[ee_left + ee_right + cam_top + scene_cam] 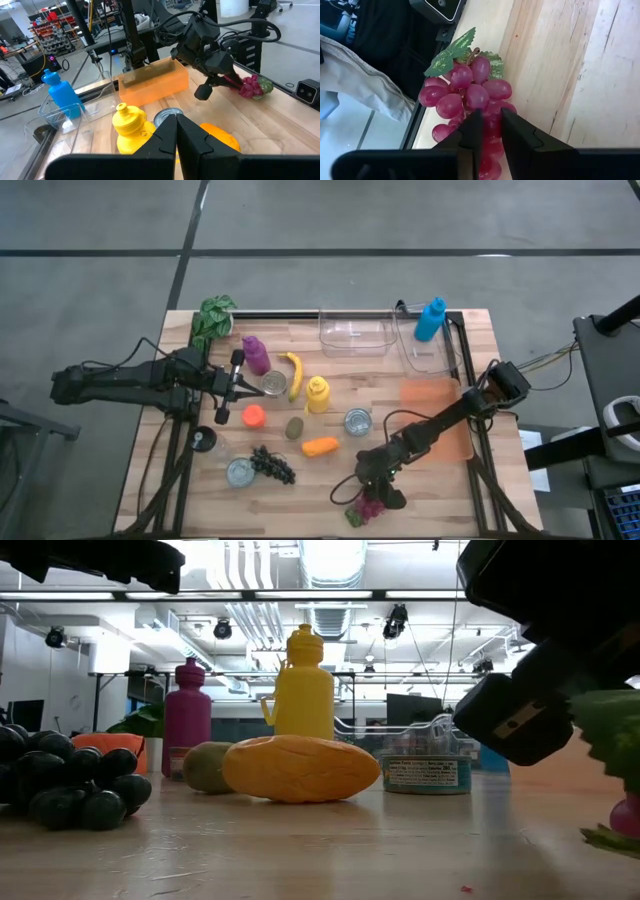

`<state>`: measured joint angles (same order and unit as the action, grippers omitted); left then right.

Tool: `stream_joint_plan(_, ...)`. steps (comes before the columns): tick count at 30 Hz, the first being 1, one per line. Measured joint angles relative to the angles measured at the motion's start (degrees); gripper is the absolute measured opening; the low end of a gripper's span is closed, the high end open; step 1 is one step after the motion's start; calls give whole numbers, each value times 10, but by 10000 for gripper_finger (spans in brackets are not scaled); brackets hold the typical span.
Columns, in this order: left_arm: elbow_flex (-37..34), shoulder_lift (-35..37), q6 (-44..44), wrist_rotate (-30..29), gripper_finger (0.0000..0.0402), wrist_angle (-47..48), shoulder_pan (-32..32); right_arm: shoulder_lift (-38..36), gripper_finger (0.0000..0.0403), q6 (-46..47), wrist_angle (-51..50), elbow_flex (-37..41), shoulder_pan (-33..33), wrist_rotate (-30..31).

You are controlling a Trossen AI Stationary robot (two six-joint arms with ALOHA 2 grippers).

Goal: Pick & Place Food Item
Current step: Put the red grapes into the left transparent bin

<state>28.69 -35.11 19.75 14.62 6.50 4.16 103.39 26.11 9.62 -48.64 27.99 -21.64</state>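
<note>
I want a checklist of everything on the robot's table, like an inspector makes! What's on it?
Surface: wooden table, light planks, black frame rails.
Job's things: red grapes with green leaves at the table's near edge; orange bin and two clear bins on the right side and far edge.
Clutter: yellow bottle, purple bottle, blue bottle, banana, black grapes, orange food, kiwi, cans, leafy greens.
Grippers: right gripper closing around the red grapes; left gripper shut, empty, left of the bottles.
Cables: wires along both arms.
Surroundings: grey floor, workshop lights, racks.
</note>
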Motion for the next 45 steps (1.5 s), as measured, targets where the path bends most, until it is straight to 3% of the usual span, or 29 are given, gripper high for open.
stream_joint_plan(7,0,0,0,0,10,0,0,0,13,-9,-1,0,0,-9)
stream_joint_plan(23,0,0,28,0,10,-2,0,-15,9,-17,-4,-4,0,41)
stream_joint_plan(34,0,0,28,0,10,-9,0,-50,8,-17,-96,-43,-1,174)
stream_joint_plan(45,0,0,28,0,10,-9,0,-54,8,-12,-218,-124,-1,260)
